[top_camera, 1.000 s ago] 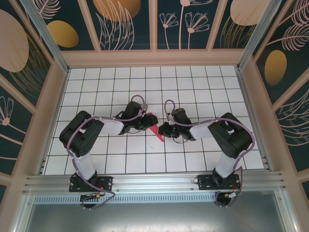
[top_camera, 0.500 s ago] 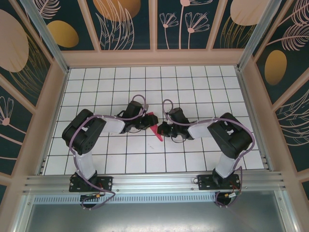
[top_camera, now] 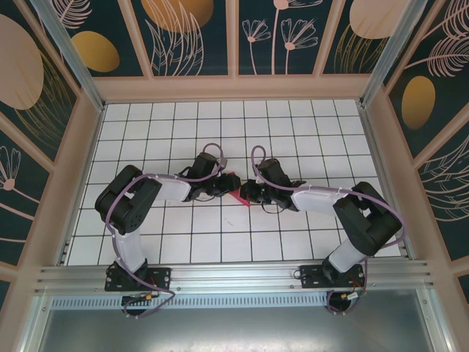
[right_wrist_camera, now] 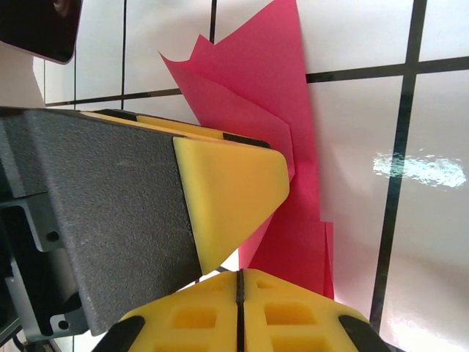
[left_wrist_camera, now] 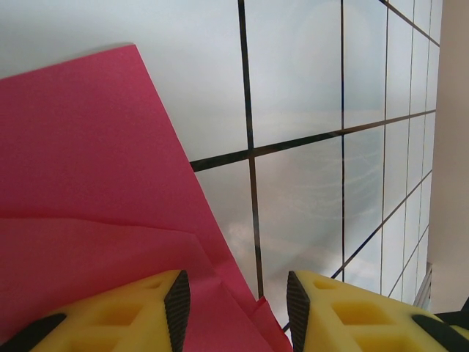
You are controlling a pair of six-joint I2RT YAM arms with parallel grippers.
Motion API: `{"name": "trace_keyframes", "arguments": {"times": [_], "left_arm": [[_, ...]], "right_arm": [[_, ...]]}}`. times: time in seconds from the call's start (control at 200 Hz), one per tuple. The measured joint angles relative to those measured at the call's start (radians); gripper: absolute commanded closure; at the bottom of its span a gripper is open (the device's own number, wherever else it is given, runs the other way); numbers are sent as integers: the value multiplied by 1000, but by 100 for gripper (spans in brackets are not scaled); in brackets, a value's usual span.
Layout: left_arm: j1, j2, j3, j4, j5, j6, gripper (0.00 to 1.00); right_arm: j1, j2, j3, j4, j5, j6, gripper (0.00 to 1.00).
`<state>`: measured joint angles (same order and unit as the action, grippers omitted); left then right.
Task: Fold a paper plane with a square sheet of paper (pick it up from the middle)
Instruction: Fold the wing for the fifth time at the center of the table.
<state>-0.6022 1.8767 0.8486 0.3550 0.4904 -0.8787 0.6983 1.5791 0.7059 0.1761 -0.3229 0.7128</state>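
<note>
Right elbow (top_camera: 368, 220) swung out; right gripper (right_wrist_camera: 239, 281) closed, left gripper (left_wrist_camera: 236, 297) parted over half-hidden paper (left_wrist_camera: 95, 147).

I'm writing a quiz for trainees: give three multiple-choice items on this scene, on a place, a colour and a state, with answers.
1. Where on the table is the folded paper? A far-left corner; B middle, between left gripper and right gripper; C near edge.
2. The fingers' colour? A yellow; B blue; C white.
3. The right gripper's jaws? A wide apart; B bent sideways; C shut together.
Answers: 1 B, the top view shows it where both arms meet; 2 A, both wrist views show yellow; 3 C, its fingers meet along a seam.
</note>
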Motion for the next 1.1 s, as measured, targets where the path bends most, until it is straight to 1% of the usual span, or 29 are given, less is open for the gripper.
{"name": "trace_keyframes", "arguments": {"times": [0.09, 0.185, 0.32, 0.41, 0.44, 0.701, 0.876, 1.101], "left_arm": [[0, 2, 3, -3, 1, 3, 57], [0, 2, 6, -9, 1, 3, 57], [0, 4, 12, -18, 3, 3, 57], [0, 5, 14, -20, 4, 4, 57], [0, 5, 14, -20, 4, 4, 57], [0, 6, 14, -20, 8, 4, 57], [0, 7, 16, -22, 8, 4, 57], [0, 8, 17, -23, 12, 8, 57]], "right_arm": [[0, 0, 0, -9, 7, -1, 89], [0, 0, 1, -35, 20, -3, 85], [0, 1, 1, -73, 35, -7, 76], [0, 1, 1, -85, 46, -8, 76], [0, 1, 1, -89, 47, -8, 77], [0, 0, 1, -68, 8, 1, 97], [-2, 4, 0, -20, -54, 0, 99], [-36, 85, -15, 30, -114, 4, 99]]}}
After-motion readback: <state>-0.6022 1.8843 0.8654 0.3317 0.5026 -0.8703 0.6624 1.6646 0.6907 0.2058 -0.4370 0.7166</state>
